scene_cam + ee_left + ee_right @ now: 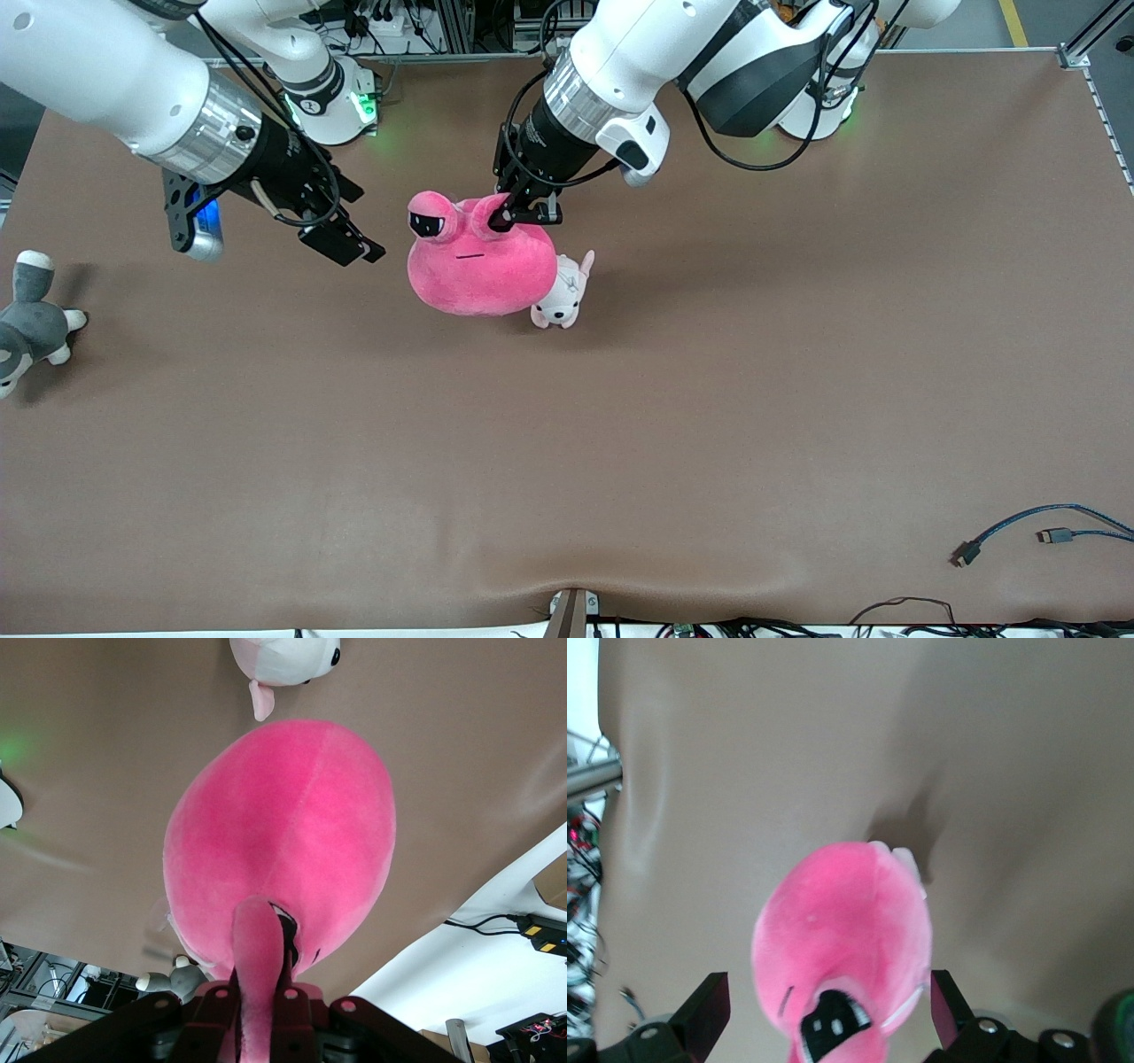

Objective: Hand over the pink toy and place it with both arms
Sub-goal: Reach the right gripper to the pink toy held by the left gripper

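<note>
The left gripper, fingers pinched on one eye stalk, holds the round hot-pink plush toy up mid-table. The right gripper moves in at its nine o'clock, fingers spread wide. The handover looks imminent: the right gripper must close in and clamp.

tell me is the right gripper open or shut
Open: the right gripper has its fingers spread wide beside the pink toy, not touching it.

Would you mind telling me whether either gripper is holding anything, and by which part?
The left gripper holds the pink toy by one bulging eye stalk. The right gripper, open beside it, holds nothing.
</note>
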Controlling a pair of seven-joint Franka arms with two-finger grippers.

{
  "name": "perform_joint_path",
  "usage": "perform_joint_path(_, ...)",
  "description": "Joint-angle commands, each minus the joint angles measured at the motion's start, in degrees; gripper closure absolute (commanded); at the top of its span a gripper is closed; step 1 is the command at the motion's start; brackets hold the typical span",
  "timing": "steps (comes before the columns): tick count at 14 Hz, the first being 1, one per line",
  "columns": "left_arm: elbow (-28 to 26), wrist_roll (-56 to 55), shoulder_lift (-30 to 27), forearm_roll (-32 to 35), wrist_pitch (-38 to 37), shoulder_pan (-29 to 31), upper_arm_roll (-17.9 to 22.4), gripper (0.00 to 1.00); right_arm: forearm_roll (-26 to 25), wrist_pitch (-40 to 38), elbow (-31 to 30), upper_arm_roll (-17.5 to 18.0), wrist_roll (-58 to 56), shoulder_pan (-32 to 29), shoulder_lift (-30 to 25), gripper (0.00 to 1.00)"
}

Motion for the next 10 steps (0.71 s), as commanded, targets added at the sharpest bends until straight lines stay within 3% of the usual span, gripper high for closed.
perform_joint_path(1, 2.1, -1.3, 0.9, -0.2, 0.4, -0.9, 0.6, 1.0, 0.3, 1.5, 0.4, -0.5, 10.4, 2.0, 0.1, 0.0)
perform_joint_path(6, 2.1, -1.3, 0.9, -0.2, 0.7, -1.0, 0.6, 1.0, -0.8, 0.6, -1.0, -0.5, 24.5, 7.0, 0.2, 0.0)
perform_joint_path(10, 2.1, -1.3, 1.0, -0.2, 0.8, -1.0, 0.5, 1.0, -3.2, 1.0, -1.6, -0.5, 25.0, 7.7, 0.5, 0.0)
